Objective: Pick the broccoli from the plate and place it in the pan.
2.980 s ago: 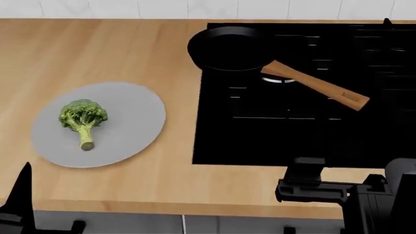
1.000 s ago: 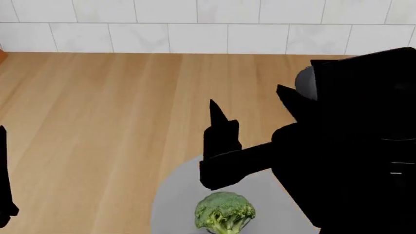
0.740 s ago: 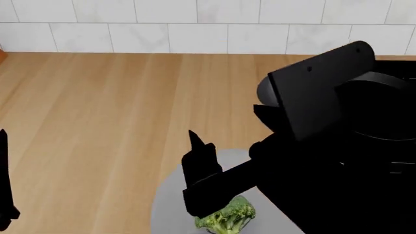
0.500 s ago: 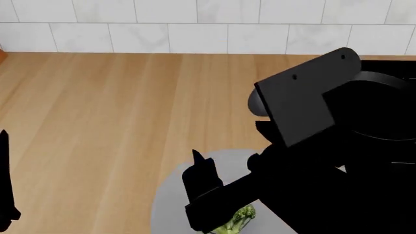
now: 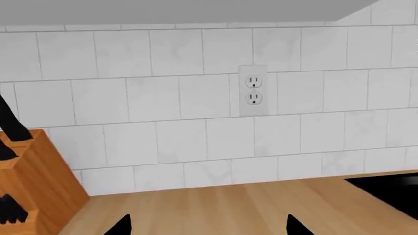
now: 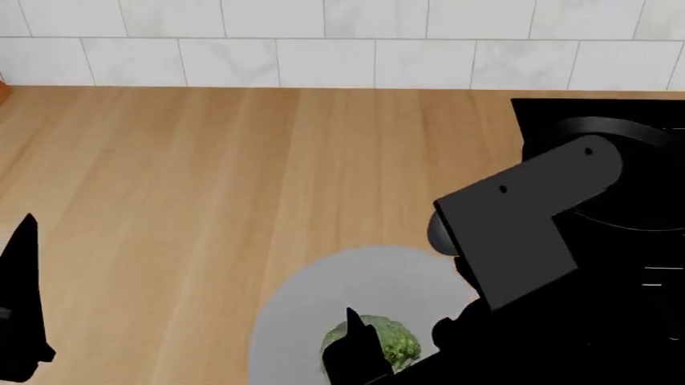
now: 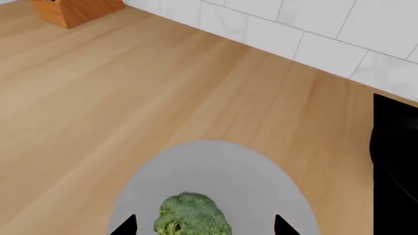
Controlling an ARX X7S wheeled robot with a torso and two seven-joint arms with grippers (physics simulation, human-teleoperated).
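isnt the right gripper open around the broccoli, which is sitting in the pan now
Not in the pan. The right wrist view shows the broccoli lying on the grey plate, between the open fingertips of the right gripper. The pan sits apart on the cooktop in the head view.

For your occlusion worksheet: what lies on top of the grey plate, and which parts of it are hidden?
One broccoli floret lies on the plate. In the head view, a right gripper fingertip covers the floret's left side; its stalk cannot be seen.

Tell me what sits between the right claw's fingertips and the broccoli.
Nothing: in the right wrist view the right claw straddles the broccoli, with only bare plate around it.
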